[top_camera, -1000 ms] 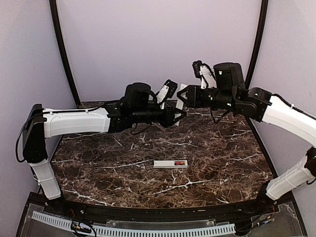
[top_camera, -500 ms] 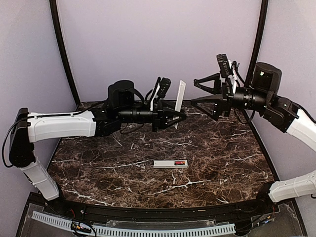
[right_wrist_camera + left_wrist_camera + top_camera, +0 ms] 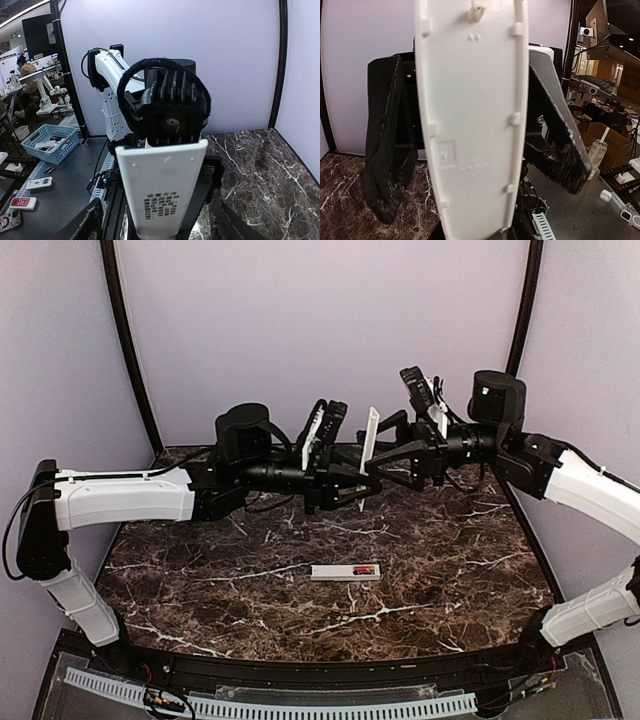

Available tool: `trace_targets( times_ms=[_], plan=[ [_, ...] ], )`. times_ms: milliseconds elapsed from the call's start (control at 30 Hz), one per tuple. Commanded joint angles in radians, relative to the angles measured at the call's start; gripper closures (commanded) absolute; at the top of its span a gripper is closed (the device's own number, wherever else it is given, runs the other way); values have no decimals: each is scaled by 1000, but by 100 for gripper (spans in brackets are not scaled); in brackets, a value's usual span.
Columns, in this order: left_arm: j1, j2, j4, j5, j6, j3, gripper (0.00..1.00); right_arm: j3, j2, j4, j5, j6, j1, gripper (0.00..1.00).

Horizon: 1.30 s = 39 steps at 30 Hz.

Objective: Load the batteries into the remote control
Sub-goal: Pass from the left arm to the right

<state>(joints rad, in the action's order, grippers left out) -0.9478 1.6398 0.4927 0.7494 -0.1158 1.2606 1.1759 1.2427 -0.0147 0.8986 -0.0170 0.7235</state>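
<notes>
I'm watching a mid-air handover. The left fingers (image 3: 348, 480) are clamped on the lower end of the cover (image 3: 370, 437), which stands nearly upright above the back of the worktop (image 3: 450, 560). The right fingers (image 3: 555, 145) are spread wide, one on each side of the cover. I see no contact yet.

The remote (image 3: 340, 572) lies flat near the front middle, well apart from both arms. A red battery (image 3: 364, 570) shows at its right end. I can't tell from here whether a second one is seated.

My worry is timing. If the left lets go before the right has closed firmly, the cover drops onto the stone and may land awkwardly or knock the remote. The strip is thin and smooth, so a pinch near one edge could let it twist or slide out. A finger nudging it on the way in could lever it in the left's hold — the left wrist view shows little clips along the cover's rim, which I'd judge fragile.

Half a second ago the right arm sat off to the right, fingers just as wide but clear of the cover. It has since swung in to bracket it. The left arm, the cover and the remote look unchanged.
</notes>
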Motion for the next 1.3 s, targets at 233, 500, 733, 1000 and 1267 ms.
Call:
trace_targets(
  times_ms=[233,500,733,1000,1267],
  plan=[
    [-8,-23,43,30,-14,-11,80,23,38,89,57,-56,0,60],
    [-7,-18,52,33,-16,-7,80,28,68,115,62,-67,14,57],
    [-7,-17,53,33,-17,-10,80,41,88,109,77,-71,17,81],
    [-8,-19,29,-5,-20,-12,49,58,66,26,-23,-35,17,86],
    [-4,-77,-150,-258,37,-56,10,123,50,-256,-237,59,5,87]
  ],
)
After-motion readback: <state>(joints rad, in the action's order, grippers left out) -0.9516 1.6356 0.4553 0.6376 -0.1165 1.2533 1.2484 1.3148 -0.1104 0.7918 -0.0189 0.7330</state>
